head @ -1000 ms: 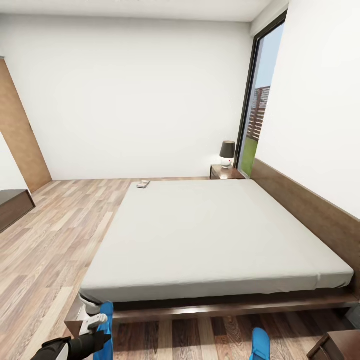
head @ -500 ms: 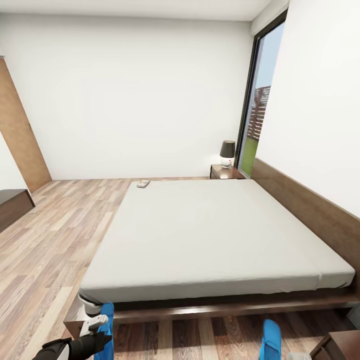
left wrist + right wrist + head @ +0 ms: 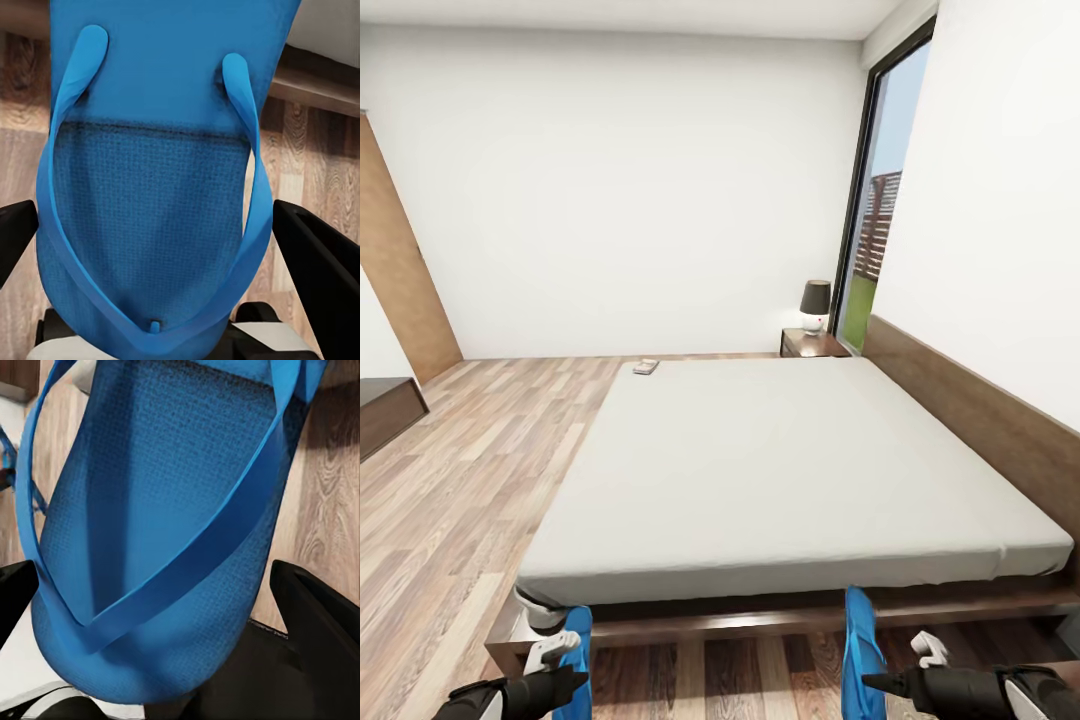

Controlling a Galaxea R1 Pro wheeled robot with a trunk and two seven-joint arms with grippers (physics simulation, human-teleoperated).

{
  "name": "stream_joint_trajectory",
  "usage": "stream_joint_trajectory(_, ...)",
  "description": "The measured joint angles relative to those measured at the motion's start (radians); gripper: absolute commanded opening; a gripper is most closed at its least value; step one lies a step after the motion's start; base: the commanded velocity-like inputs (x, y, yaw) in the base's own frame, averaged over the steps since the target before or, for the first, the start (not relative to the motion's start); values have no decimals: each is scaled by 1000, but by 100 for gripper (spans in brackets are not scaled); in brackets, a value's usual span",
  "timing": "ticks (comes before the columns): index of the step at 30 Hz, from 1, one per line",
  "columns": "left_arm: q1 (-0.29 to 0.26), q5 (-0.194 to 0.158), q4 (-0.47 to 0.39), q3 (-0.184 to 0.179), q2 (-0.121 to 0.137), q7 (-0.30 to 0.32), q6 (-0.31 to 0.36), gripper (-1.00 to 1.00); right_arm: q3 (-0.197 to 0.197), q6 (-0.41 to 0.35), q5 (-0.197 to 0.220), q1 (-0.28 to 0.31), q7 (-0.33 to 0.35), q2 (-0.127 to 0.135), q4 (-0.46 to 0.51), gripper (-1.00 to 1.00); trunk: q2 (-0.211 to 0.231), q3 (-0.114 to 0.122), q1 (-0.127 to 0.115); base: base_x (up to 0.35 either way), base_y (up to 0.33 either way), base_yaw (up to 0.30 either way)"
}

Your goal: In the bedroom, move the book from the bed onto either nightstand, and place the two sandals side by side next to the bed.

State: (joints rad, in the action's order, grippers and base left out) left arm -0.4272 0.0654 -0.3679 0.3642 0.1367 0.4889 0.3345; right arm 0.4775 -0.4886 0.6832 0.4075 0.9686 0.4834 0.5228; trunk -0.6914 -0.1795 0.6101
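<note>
Blue sandals: one pinched in left claw (image 3: 565, 655), other in right claw (image 3: 875, 682), both held low by bed (image 3: 800, 470) foot rail. Book (image 3: 646, 367) on mattress far corner, nr nightstand (image 3: 812, 345). Risk: thin soles slip; uneven release leaves pair skewed.

sandals (image 3: 150, 217) showing bright blue, woven-textured soles | mattress (image 3: 780, 470) reading plain light grey | bed frame (image 3: 980, 420) glowing dark brown | floor (image 3: 450, 480) running streaky wood-plank
</note>
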Motion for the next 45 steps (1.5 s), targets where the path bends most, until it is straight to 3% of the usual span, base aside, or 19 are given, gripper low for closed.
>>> stream_joint_trajectory(4, 1, 0, 0, 0, -5, 0, 0, -100, -7, -159, 5, 1, 2, 0, 104, -100, -28, -13, 15, 0, 0, 0)
stream_joint_trajectory(6, 1, 0, 0, 0, -5, 0, 0, -100, -40, -242, 21, 1, 2, 0, 139, -100, -42, -19, 23, 0, 0, 0)
stream_joint_trajectory(9, 2, 0, 0, 0, -5, 1, 0, -100, -104, -277, 30, 1, 2, 0, 151, -100, -63, -28, 35, 0, 0, 0)
stream_joint_trajectory(12, 2, 0, 0, 0, -5, 1, 0, -100, -142, -289, 32, 1, 3, -1, 157, -100, -84, -38, 46, 0, 0, 0)
stream_joint_trajectory(19, 2, 0, 0, 0, -5, 2, 0, -100, -144, -289, 30, 1, 36, -1, 158, -100, -133, -60, 73, 0, 0, 0)
stream_joint_trajectory(45, 2, 0, 0, 0, -5, 2, 0, -100, -145, -289, 28, 1, 36, -1, 151, -100, -316, -141, 173, 0, 0, 0)
